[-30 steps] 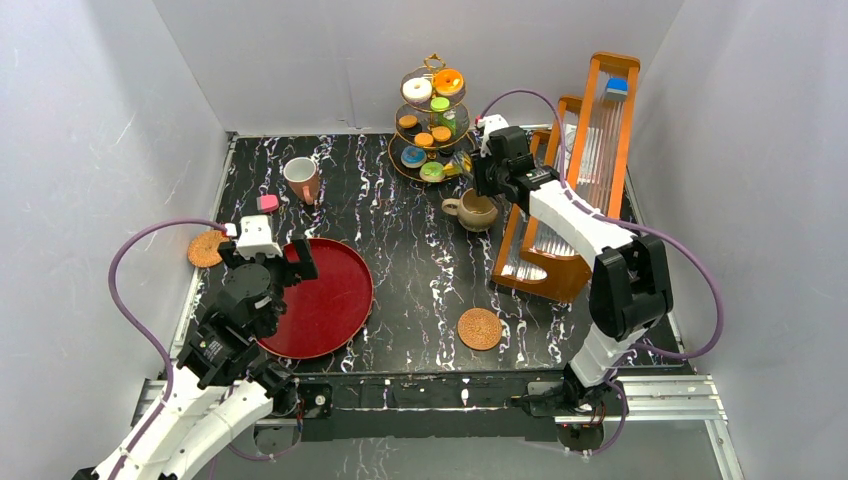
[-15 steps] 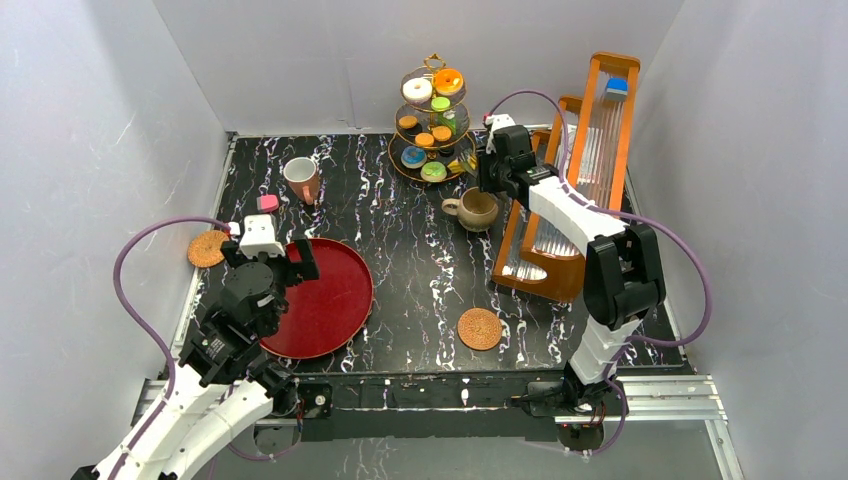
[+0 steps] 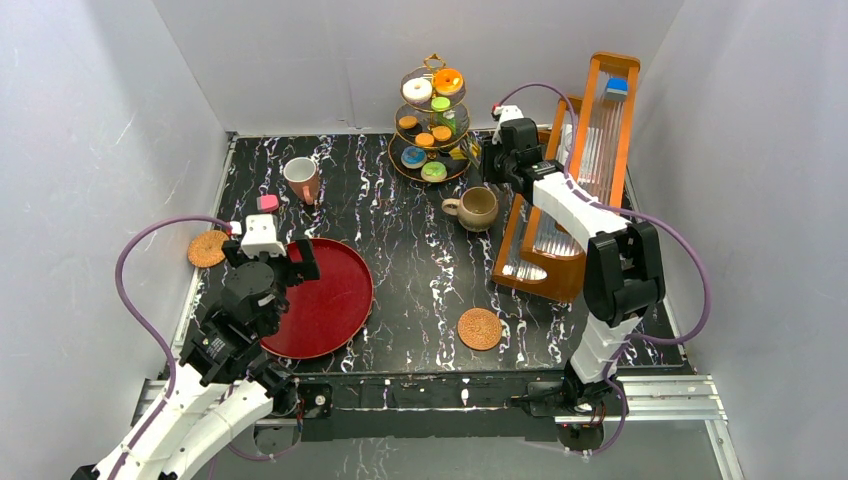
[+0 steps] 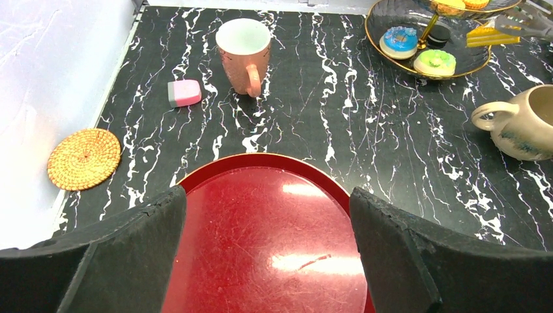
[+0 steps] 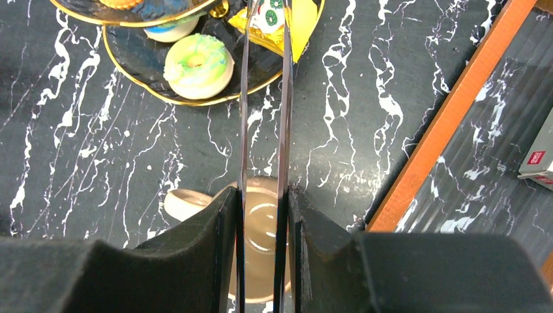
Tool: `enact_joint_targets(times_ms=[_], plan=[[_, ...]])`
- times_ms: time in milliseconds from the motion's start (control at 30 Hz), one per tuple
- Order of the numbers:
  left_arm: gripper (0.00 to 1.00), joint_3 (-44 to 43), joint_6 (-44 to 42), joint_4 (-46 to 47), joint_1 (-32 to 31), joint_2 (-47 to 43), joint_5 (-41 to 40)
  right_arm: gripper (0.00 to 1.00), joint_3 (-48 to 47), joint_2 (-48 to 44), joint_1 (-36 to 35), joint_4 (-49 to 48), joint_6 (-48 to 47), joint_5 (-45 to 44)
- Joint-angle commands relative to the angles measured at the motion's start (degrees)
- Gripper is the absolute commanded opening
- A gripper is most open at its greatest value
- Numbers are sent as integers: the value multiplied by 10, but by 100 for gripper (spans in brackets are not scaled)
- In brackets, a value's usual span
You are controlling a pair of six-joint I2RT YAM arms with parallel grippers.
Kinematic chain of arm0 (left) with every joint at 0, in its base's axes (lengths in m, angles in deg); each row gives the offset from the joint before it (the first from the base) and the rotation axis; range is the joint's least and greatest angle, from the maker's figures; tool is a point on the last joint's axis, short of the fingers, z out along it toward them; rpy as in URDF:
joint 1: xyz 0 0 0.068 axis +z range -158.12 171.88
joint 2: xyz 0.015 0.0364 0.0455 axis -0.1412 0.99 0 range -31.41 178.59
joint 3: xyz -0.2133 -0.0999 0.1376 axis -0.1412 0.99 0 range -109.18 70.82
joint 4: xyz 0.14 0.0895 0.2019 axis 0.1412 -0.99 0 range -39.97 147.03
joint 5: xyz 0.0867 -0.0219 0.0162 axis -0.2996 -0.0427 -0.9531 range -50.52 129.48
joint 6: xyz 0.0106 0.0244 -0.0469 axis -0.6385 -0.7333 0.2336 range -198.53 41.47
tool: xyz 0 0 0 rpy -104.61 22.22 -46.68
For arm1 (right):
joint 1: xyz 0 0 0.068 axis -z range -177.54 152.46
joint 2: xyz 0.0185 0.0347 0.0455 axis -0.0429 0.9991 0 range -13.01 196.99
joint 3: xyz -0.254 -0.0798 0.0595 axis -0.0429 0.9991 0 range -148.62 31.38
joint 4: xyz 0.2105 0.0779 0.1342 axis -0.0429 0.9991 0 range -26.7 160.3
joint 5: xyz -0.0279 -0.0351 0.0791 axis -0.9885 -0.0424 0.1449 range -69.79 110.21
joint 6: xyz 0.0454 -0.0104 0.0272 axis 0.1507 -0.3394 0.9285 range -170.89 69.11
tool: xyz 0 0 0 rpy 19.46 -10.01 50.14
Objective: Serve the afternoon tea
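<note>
Right hand (image 5: 263,195) is clenching the tongs (image 5: 285,98), squeezing the blades near-parallel so the tips seem to be nipping a yellow pastry (image 5: 301,19) on the stand (image 5: 195,102), bottom tier, top centre of the wrist view. Left hand (image 4: 266,202) is hanging wide open over the tray (image 4: 215,164), lower left, likely parked clear.

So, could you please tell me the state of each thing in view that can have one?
Left gripper: open.
Right gripper: shut on silver metal tongs.
Tongs: apparently pinching a yellow toy slice at the bottom tier.
Round red tray: empty.
Pink ceramic mug: upright, empty.
Beige ceramic mug: upright.
Gold three-tier stand: loaded with toy pastries.
Woven round coasters: bare.
Pink toy pastry: lying loose, off the stand.
</note>
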Motion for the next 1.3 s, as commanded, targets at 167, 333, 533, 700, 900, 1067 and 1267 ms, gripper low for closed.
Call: enact_joint_targets(times_ms=[167,333,533,700,900,1067,1267], plan=[[92,-1,-8,16,-2,16,-11,38,-58,40,6,-54,14,20],[92,0,-10,18,-2,16,-15,38,-71,64,7,-68,20,41],[92,1,-12,22,-2,20,-16,39,-79,88,7,-74,33,65],[92,2,-13,21,-2,21,-15,42,-85,105,7,-75,37,66],[92,1,-13,22,-2,22,-15,49,-89,103,6,-62,36,56],[92,1,-11,21,-2,18,-15,52,-90,85,7,-43,25,27],[92,0,-10,20,-2,21,-14,52,-81,55,8,-29,18,29]])
